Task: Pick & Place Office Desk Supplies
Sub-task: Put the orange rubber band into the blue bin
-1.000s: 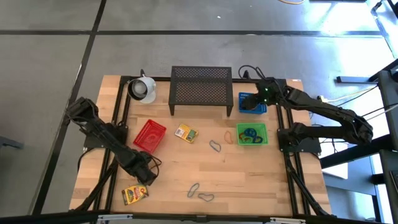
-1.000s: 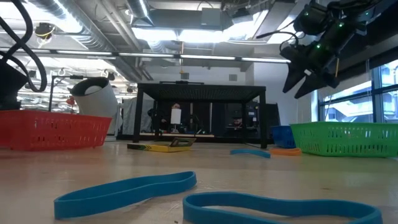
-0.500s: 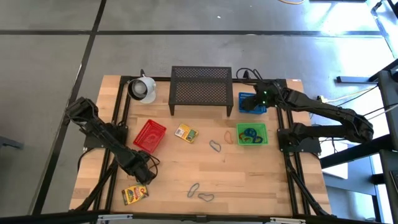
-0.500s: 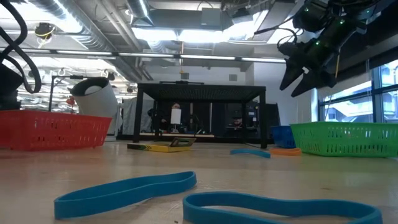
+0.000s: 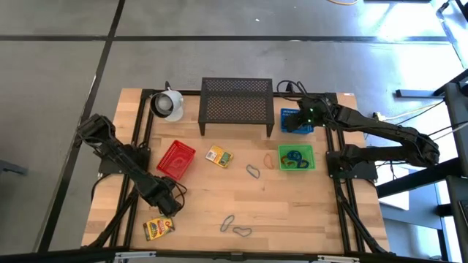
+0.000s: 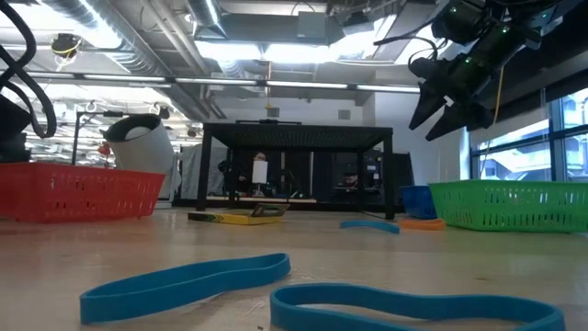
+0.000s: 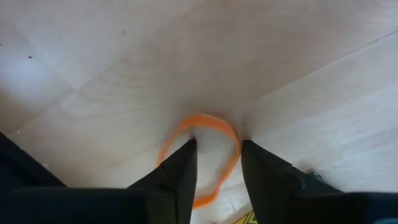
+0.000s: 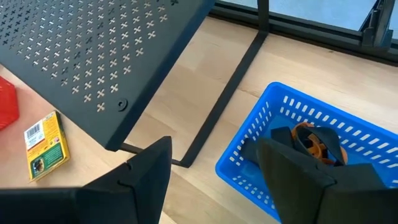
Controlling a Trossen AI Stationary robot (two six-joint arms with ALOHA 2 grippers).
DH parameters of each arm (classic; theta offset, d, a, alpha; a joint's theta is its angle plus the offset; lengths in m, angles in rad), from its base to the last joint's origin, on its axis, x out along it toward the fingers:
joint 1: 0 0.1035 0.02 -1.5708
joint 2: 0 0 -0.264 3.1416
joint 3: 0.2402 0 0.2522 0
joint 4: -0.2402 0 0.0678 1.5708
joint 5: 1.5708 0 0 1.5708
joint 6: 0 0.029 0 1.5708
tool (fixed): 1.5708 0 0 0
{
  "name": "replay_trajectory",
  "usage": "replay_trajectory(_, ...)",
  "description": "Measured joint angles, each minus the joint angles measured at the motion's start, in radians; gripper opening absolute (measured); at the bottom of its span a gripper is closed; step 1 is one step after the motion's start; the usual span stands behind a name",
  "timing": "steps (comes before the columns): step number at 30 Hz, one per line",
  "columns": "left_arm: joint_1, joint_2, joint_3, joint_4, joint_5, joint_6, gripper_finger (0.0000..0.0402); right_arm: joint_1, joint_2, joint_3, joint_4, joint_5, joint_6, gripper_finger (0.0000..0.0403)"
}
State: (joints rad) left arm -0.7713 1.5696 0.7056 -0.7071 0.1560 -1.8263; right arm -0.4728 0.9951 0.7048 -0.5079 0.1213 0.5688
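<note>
Since the earlier frame, the right gripper [image 5: 296,121] moved slightly left and hung spread above the blue basket [image 8: 292,163] at far right. Near left, the left gripper [image 7: 216,163] stood parted over an orange loop [image 7: 200,155] on the table [image 5: 307,212].

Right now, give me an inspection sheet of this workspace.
Surface: wooden table, bare in the middle.
Job's things: orange loop between the left jaws; blue loops near the front edge; printed box mid-table, another front left.
Clutter: red basket, green basket, blue basket, black shelf, white mug.
Grippers: left gripper down at the table, jaws straddling the orange loop; right gripper open above the blue basket.
Cables: black leads behind the blue basket.
Surroundings: grey floor, nobody seen.
</note>
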Motion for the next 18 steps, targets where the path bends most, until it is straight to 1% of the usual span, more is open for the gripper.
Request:
replay_trajectory(4, -0.03, -0.001, 0.0, 0.016, -0.014, -0.05, 0.0103, 0.0, 0.0, 0.0, 0.0, -0.005, 0.0, 0.0237)
replay_trajectory(7, -0.054, -0.001, -0.001, 0.023, -0.025, -0.08, 0.0099, 0.0, 0.0, 0.0, 0.0, -0.005, 0.0, 0.0237)
replay_trajectory(12, -0.059, -0.001, -0.001, 0.031, -0.022, -0.088, 0.0091, 0.0, 0.0, 0.0, 0.0, -0.005, 0.017, 0.0237)
replay_trajectory(15, -0.06, -0.001, -0.001, 0.038, -0.023, -0.09, 0.0065, 0.0, 0.0, 0.0, 0.0, -0.005, 0.019, 0.0237)
replay_trajectory(18, -0.06, -0.001, -0.001, 0.047, -0.017, -0.09, 0.0024, 0.0, 0.0, 0.0, 0.0, -0.005, 0.023, 0.0237)
